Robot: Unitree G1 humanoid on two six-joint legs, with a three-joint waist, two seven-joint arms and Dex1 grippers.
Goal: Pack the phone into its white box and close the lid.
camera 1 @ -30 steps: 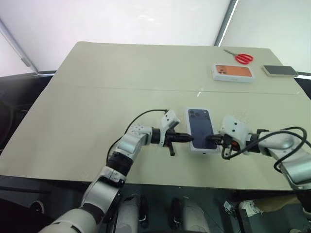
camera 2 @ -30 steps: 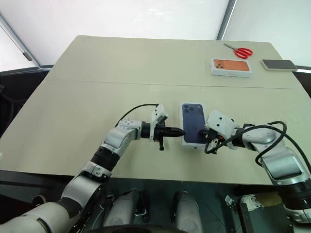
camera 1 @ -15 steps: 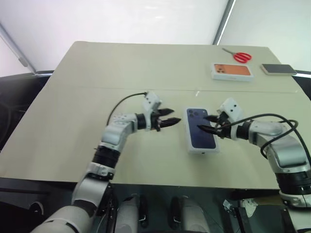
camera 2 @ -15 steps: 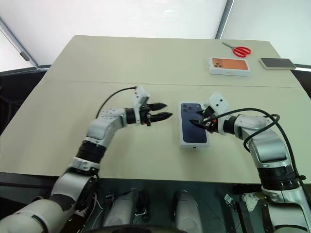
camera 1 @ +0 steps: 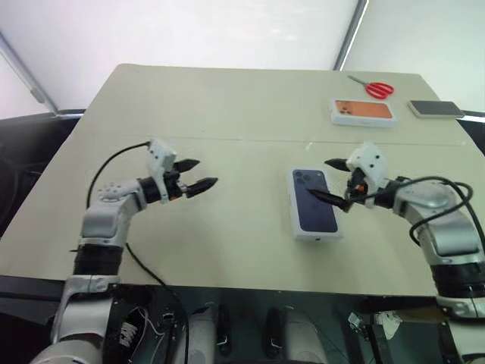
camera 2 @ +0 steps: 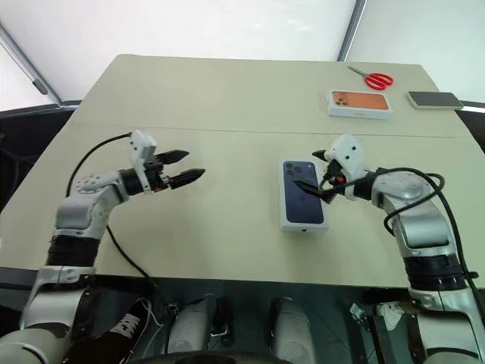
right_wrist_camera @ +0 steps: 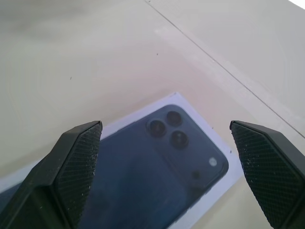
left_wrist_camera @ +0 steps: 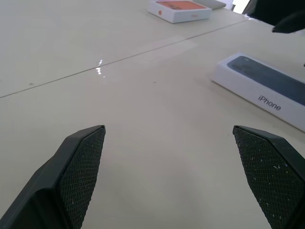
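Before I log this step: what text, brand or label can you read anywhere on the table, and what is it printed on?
"iPhone": on the side wall of the closed white box, below its lid with the dark-blue phone picture.
White box with the orange phone picture: no print legible.
Red scissors and grey phone: no readable marks.

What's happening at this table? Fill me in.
A two-armed robot is packing a phone. The white box lies shut on the table, the lid with its dark-blue phone picture on top. Both grippers are open and empty: the left gripper hangs well off to the box's left, the right gripper just over its right edge. Nothing is being held.
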